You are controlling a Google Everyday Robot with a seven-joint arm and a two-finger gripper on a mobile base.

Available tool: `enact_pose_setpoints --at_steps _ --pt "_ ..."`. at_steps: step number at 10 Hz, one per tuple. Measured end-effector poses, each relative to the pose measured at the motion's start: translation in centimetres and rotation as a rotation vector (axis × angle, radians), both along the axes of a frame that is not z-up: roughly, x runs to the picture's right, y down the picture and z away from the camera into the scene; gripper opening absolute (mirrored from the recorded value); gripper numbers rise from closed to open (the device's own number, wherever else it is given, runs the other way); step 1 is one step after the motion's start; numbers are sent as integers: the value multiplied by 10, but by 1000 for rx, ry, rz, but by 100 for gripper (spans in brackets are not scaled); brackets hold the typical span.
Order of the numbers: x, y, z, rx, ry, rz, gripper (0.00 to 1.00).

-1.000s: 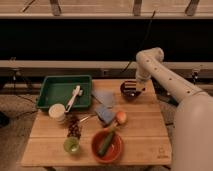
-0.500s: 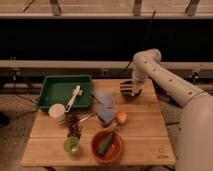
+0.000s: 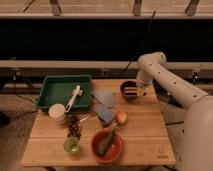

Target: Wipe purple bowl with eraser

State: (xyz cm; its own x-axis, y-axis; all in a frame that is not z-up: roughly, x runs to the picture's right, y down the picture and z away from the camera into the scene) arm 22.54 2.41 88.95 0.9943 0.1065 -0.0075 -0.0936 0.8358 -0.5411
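Observation:
The purple bowl (image 3: pixel 127 88) is small, dark and round, and stands at the back right of the wooden table (image 3: pixel 145 135). My gripper (image 3: pixel 133 92) reaches down from the white arm on the right to above the bowl. It is shut on the eraser (image 3: pixel 130 92), a small striped block that rests against the bowl's inside. The gripper hides part of the bowl's right rim.
A green tray (image 3: pixel 55 92) holding a white utensil (image 3: pixel 74 98) stands at the back left. Blue-grey cloth pieces (image 3: pixel 105 105) lie mid-table beside a peach (image 3: pixel 121 117). An orange bowl (image 3: pixel 106 146), a green cup (image 3: pixel 72 145), grapes (image 3: pixel 75 129) and a white cup (image 3: pixel 57 112) stand in front.
The gripper with the eraser has shifted a little above the purple bowl, first left and then back right. The bowl and the other things have not moved.

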Motion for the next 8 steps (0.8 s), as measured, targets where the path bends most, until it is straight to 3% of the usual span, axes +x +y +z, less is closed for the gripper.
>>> enact_pose_setpoints --at_steps 4,7,8 --pt "8 -10 0 16 10 18 0" --pt "-8 -15 -1 26 -19 2 19" --pt "-7 -15 -1 27 -17 1 20"
